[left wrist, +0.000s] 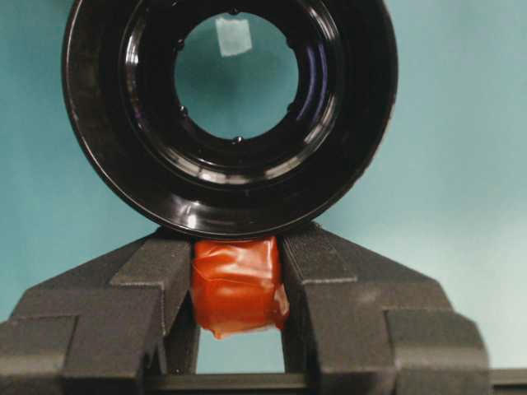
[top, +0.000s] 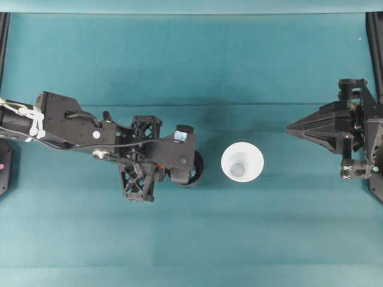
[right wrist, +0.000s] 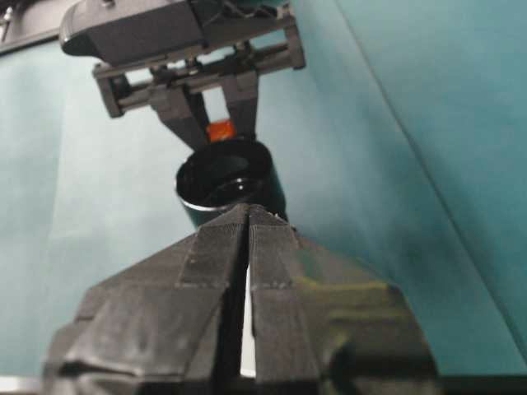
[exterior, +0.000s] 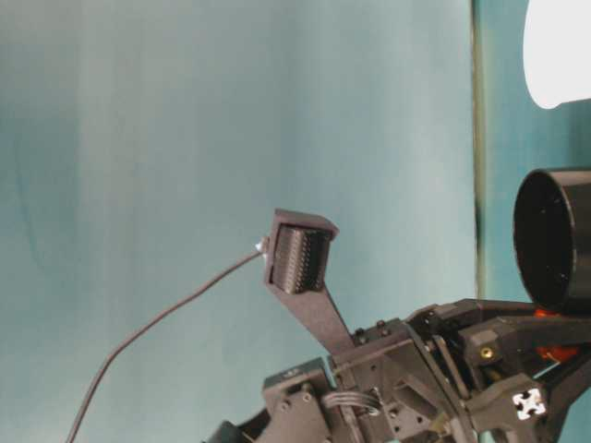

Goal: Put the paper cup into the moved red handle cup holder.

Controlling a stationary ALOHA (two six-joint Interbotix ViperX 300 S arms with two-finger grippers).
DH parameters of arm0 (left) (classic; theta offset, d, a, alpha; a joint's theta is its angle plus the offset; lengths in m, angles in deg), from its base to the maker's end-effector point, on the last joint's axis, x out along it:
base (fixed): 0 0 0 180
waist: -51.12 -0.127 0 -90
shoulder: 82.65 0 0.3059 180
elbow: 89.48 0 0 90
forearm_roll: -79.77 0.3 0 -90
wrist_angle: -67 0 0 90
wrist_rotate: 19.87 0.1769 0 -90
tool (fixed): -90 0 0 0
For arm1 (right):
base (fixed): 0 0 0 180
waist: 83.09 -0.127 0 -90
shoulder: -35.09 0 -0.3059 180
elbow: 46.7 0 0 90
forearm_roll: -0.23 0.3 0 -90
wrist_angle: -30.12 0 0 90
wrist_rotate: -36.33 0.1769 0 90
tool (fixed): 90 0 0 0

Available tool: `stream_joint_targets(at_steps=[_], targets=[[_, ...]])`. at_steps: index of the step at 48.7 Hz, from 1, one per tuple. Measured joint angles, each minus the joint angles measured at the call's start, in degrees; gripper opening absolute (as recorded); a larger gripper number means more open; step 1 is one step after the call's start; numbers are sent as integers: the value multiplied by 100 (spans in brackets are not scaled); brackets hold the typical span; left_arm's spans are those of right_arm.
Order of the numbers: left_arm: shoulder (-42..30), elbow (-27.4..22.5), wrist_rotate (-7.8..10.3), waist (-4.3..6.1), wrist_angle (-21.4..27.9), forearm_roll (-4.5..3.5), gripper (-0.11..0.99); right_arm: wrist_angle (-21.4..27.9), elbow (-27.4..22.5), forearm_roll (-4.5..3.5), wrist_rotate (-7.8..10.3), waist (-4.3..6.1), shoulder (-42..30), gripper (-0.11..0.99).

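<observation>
Left end effector clamps red handle cup holder; paper cup beside it.

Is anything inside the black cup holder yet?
No. Through the red handle cup holder the left wrist view shows only teal table; it has no bottom. The paper cup stands apart on the table. The left gripper grips the holder's handle.

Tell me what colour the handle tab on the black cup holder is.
Orange-red handle tab, clearest in the left wrist view, pinched between the left gripper fingers.

Paper cup cut off by edge
</observation>
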Motion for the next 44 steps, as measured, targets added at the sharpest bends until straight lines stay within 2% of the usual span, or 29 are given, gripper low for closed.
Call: stream_joint_targets(at_steps=[9, 44], targets=[[0, 70, 0, 0, -132, 0, 28, 0, 0, 0, 9, 0, 0, -9], [0, 88, -26, 35, -149, 9, 28, -18, 0, 0, 0, 9, 9, -9]])
